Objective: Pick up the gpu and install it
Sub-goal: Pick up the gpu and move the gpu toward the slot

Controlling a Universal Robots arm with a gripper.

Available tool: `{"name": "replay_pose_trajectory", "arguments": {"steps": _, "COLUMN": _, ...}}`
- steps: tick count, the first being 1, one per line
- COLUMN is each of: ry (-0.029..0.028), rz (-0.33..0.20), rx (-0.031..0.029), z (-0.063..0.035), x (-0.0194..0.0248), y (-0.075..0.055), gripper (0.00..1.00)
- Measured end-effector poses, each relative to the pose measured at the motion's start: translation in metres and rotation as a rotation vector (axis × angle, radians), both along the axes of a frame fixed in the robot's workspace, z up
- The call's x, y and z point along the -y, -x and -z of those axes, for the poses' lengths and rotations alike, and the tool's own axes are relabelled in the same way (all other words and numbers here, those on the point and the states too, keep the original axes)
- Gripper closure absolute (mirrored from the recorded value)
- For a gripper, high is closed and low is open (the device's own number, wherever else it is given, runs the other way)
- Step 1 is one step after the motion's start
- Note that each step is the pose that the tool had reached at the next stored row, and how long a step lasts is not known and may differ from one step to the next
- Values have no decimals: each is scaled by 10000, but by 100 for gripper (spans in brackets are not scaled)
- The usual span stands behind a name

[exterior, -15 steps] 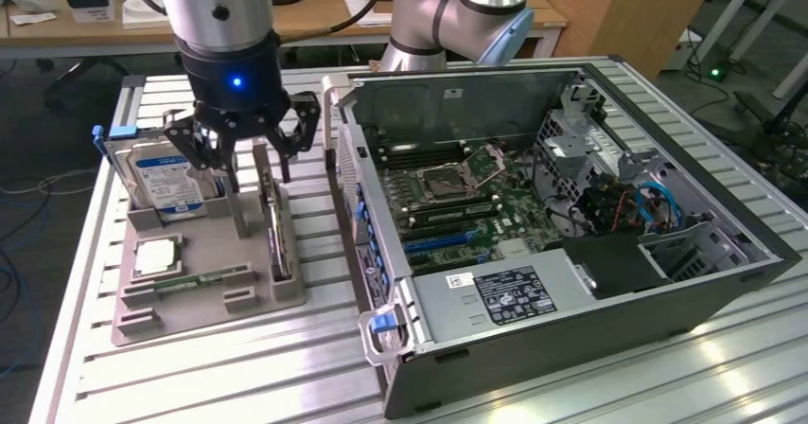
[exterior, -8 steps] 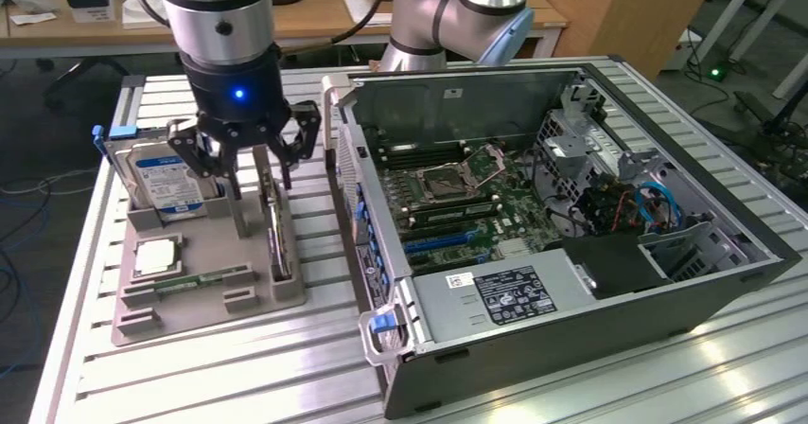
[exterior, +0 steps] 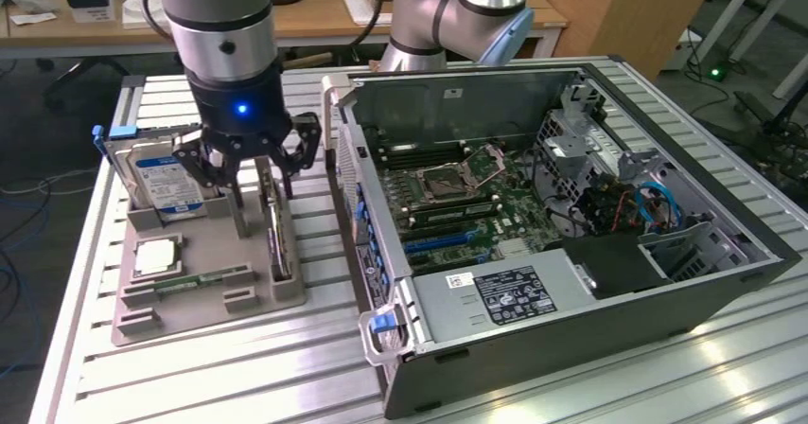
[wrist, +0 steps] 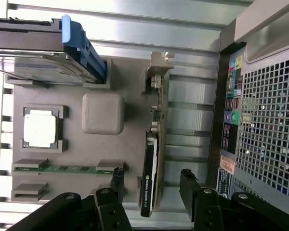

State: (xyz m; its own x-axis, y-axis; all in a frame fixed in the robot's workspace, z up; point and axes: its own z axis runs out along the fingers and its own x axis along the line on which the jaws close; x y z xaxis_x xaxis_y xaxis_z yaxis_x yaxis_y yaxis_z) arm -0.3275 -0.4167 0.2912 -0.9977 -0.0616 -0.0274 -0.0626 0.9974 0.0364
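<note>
In the exterior view the pincer point(exterior: 259, 189) hangs spread over the gray tray point(exterior: 272, 296) on the counter point(exterior: 227, 377). The gpu point(exterior: 279, 244) stands on its edge in a slot there, probably so that it can be taken from above. The tray holds also a hard drive point(exterior: 162, 180), a processor point(exterior: 154, 254) and a memory stick point(exterior: 189, 280).

In the wrist view the gpu point(wrist: 151, 163) sits between the fingers point(wrist: 116, 180), with a gap on each side.

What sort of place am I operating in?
Probably a robotics lab set up for PC assembly: an opened computer tower with its motherboard exposed lies on a slotted aluminium table. A grey fixture tray holds the gpu and a hard drive, and office desks stand behind.
</note>
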Motion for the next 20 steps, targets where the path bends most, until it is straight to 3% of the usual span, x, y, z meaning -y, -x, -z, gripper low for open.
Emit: {"name": "replay_pose_trajectory", "arguments": {"steps": 20, "ry": -1, "rz": 281, "rx": 9, "z": 365, "x": 0, "y": -25, "gripper": 41}}
